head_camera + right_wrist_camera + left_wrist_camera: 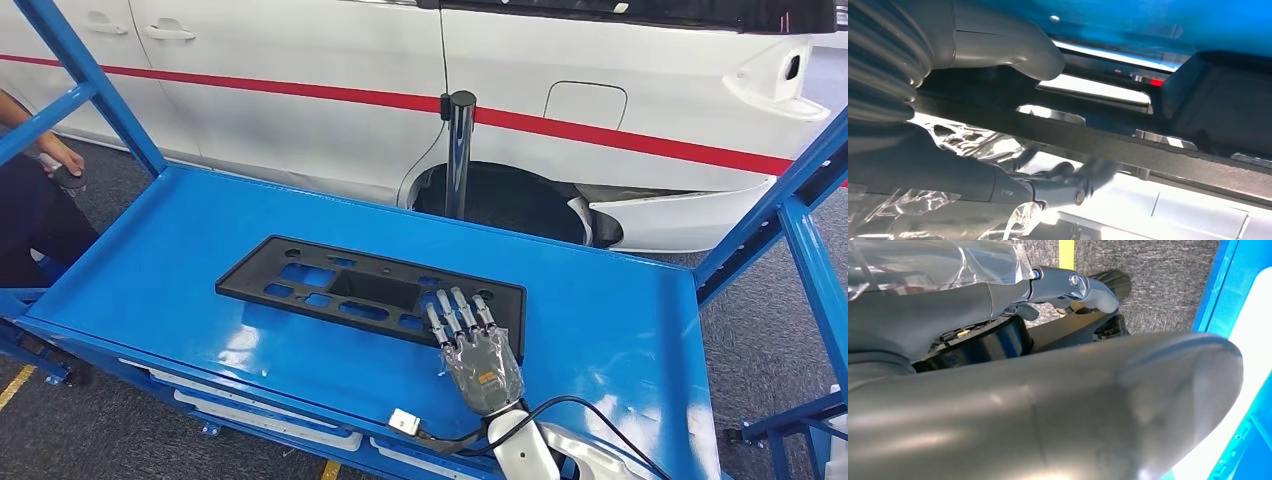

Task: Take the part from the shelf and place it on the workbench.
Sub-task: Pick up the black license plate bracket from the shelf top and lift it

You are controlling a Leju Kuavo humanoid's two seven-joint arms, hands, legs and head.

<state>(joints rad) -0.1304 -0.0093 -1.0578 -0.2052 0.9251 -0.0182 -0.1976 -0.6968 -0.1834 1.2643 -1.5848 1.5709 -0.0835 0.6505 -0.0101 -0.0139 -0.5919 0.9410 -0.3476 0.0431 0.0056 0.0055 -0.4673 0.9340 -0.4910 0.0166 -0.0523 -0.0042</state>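
Grasp step: black slotted panel [370, 290] is held tilted above the shelf [150, 270], right hand [475, 345] over its near-right edge, fingers on top, thumb seemingly under, likely pinching it; left hand [1048, 405] state unclear; next, carry to desk.

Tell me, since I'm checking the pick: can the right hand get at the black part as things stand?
Probably yes: the right hand already lies on the near edge of the black part, which is held up above the blue shelf with nothing between them.
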